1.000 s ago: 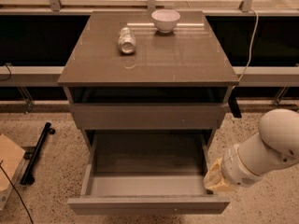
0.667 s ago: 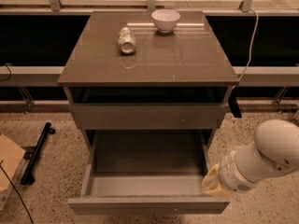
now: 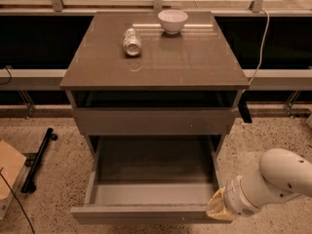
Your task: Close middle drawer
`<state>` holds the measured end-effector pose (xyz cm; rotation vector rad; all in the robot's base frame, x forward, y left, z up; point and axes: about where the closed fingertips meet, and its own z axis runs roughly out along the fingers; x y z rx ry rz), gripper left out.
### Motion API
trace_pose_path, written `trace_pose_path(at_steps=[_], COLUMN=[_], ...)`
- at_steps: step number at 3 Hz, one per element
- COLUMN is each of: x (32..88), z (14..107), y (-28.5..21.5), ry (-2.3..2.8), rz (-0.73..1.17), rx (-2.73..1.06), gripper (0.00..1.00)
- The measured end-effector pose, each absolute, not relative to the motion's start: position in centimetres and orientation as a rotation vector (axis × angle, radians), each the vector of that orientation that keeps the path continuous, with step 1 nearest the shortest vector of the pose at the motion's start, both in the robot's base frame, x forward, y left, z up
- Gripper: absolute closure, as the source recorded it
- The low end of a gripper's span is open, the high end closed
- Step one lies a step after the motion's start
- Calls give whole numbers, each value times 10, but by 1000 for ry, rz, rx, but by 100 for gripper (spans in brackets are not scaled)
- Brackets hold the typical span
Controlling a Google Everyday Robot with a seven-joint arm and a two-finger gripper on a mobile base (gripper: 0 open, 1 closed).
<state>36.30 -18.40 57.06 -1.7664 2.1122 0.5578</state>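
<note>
The middle drawer (image 3: 151,162) stands pulled far out of the grey-brown cabinet (image 3: 156,62). Its pale grey floor is bare and its low front panel (image 3: 146,214) is near the bottom edge of the view. Above it is the drawer with the taller front panel (image 3: 153,121), pushed in. My gripper (image 3: 217,208), at the end of the white arm (image 3: 278,179) that comes in from the right, is at the right front corner of the middle drawer, against the end of its front panel.
A white bowl (image 3: 172,20) and a can lying on its side (image 3: 131,41) are on the cabinet top. A black bar (image 3: 38,159) and a wooden board (image 3: 9,172) lie on the floor to the left. A cable (image 3: 261,38) hangs at the right.
My gripper and arm have moved down and slightly left, from beside the drawer's right wall to its right front corner. The drawer has not visibly moved.
</note>
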Motion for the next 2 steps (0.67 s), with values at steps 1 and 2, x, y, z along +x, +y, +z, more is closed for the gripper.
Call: trace_pose_path(at_steps=[1,2], x=[365,368], z=[532,494], y=[-188,-191], ry=[2135,2158], rz=[616,680], rx=[-1716,-1676], gripper=[100,100])
